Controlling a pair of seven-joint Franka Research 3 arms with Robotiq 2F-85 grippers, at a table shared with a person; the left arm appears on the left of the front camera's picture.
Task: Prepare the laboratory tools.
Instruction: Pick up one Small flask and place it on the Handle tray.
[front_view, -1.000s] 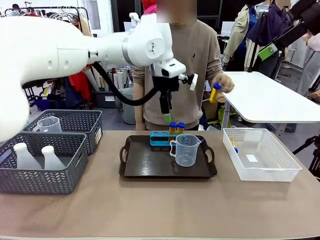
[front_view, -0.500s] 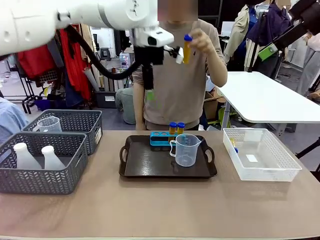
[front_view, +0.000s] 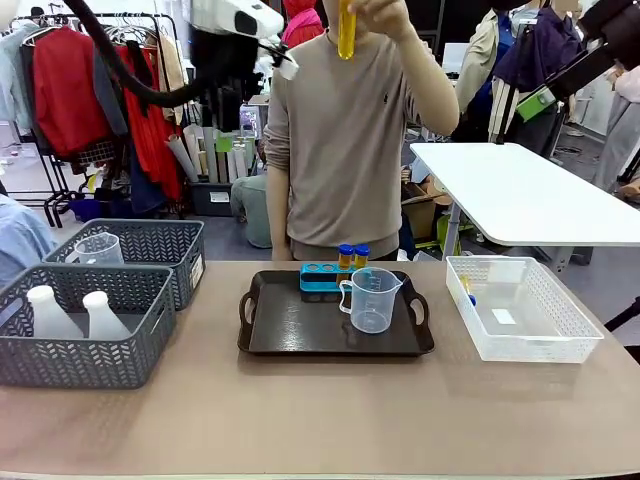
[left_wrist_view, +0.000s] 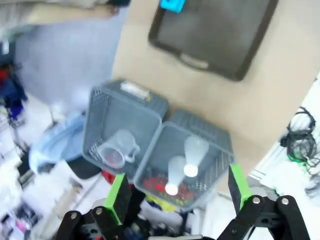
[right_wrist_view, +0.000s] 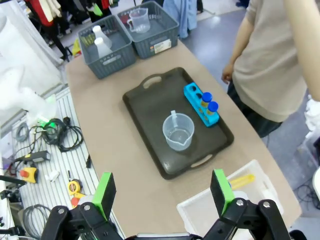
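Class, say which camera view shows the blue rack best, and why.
Right wrist view: the blue rack is seen from above, whole and sharp. The front view shows it side-on, partly behind the beaker; the left wrist view catches a blurred corner.

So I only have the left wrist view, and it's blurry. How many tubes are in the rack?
Observer: Two tubes stand in the rack, at its right end in the front view.
Operator: And the other tubes?
Observer: The person's hand holds a third tube up high; a fourth tube lies in the white basket.
Operator: Anything else on the tray?
Observer: A beaker stands upright on the tray, just in front of the rack.
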